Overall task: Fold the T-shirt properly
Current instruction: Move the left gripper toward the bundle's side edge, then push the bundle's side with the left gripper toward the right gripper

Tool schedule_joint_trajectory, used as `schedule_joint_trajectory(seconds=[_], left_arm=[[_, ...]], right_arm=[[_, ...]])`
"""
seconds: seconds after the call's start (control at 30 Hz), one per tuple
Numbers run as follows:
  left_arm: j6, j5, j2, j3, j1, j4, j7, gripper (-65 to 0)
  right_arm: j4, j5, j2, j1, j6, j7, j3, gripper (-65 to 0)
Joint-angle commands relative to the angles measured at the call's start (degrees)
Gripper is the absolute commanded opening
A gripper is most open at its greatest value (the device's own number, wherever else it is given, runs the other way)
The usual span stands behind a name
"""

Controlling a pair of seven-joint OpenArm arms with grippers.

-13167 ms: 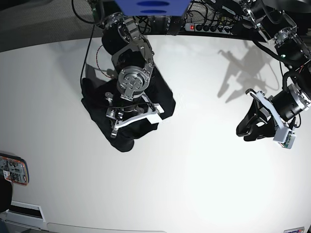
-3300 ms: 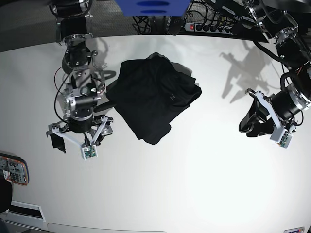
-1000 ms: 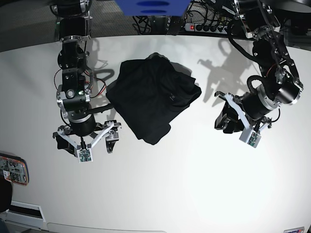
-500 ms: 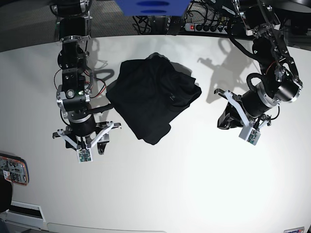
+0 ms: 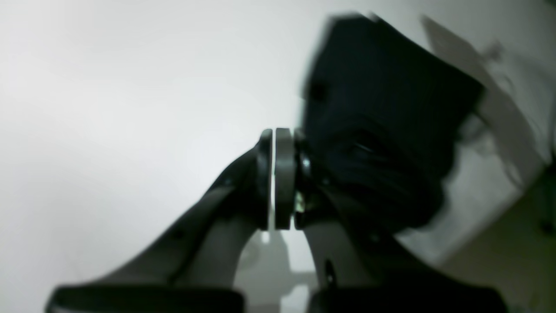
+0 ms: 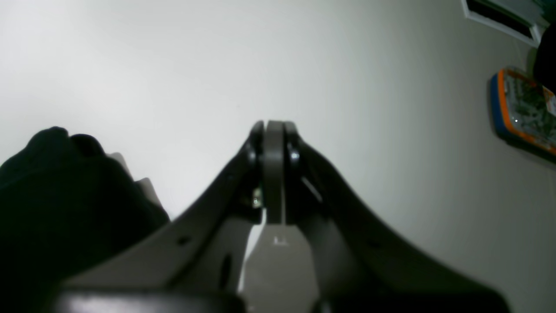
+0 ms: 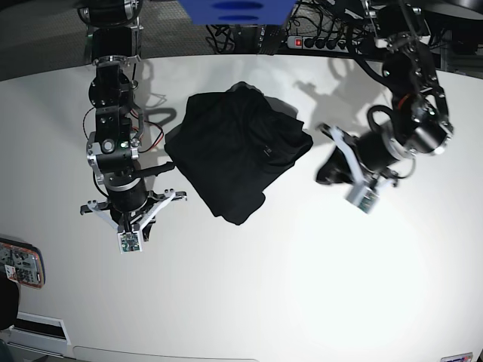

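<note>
The black T-shirt [image 7: 234, 154] lies in a rumpled, roughly folded heap on the white table [image 7: 264, 286], a little behind the centre. In the base view my right gripper [image 7: 136, 219] hangs left of the shirt's lower edge, shut and empty. My left gripper [image 7: 327, 173] is just right of the shirt, apart from it, shut on nothing. The left wrist view shows the closed left gripper [image 5: 274, 134] with the T-shirt [image 5: 382, 121] behind it. In the right wrist view the right gripper [image 6: 273, 126] is pressed shut, with the T-shirt [image 6: 61, 195] dark at the lower left.
An orange-rimmed device [image 7: 21, 264] lies at the table's left edge, also seen in the right wrist view [image 6: 521, 113]. A power strip and cables [image 7: 317, 41] run along the back edge. A blue panel [image 7: 234, 11] hangs at the top.
Both grippers have closed from open. The left arm has swung leftward toward the T-shirt's right side. The right arm has moved away from the shirt and the shirt has shifted toward the centre.
</note>
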Motion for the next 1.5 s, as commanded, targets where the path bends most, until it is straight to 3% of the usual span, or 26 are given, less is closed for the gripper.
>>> schedule_joint_trajectory(seconds=[0.0, 0.23, 0.47, 0.6, 0.67, 0.83, 1.1, 1.2, 1.3, 1.47], left_arm=[[0.1, -0.8, -0.3, 1.5, -0.7, 1.1, -1.4, -65.0], [0.1, -1.0, -0.1, 4.9, -0.8, 1.1, -1.5, -65.0], [0.2, -0.8, -0.2, 16.4, 1.1, 1.1, -1.6, -65.0], [4.0, -0.7, -0.2, 21.8, 2.4, 1.1, -1.6, -65.0], [6.0, 1.1, -0.2, 23.9, 3.0, 0.8, -1.6, -65.0], [6.5, 12.3, 0.2, 30.7, 3.1, -2.0, -1.6, -65.0], [6.4, 15.2, 1.4, 28.6, 2.7, -12.0, -1.7, -65.0], [6.4, 15.2, 1.3, 28.5, 3.1, -14.5, -5.4, -65.0], [6.4, 15.2, -1.7, 28.2, 3.0, -14.5, -9.0, -65.0], [6.4, 15.3, -5.3, 28.2, -0.4, -16.0, -9.2, -65.0]], right_arm=[[0.9, -0.3, 0.3, 1.0, 0.0, 1.3, 0.2, -65.0], [0.8, -0.3, 0.3, 1.1, 0.0, 1.2, 0.0, -65.0], [0.6, -0.3, 0.3, 1.2, 0.0, 1.2, 0.0, -65.0], [0.6, -0.3, 0.3, 1.2, 0.0, 1.2, 0.1, -65.0], [0.5, -0.3, 0.3, 1.3, 0.0, 1.2, 0.2, -65.0], [0.5, -0.2, 0.3, 1.3, 0.0, 1.4, 0.2, -65.0], [0.5, -0.2, 0.3, 1.2, 0.0, 1.5, 0.0, -65.0], [0.5, -0.2, 0.3, 1.2, 0.0, 1.6, 0.1, -65.0], [0.6, -0.2, 0.3, 1.2, 0.0, 1.6, 0.2, -65.0], [0.7, -0.2, 0.3, 1.2, 0.0, 1.4, -0.1, -65.0]])
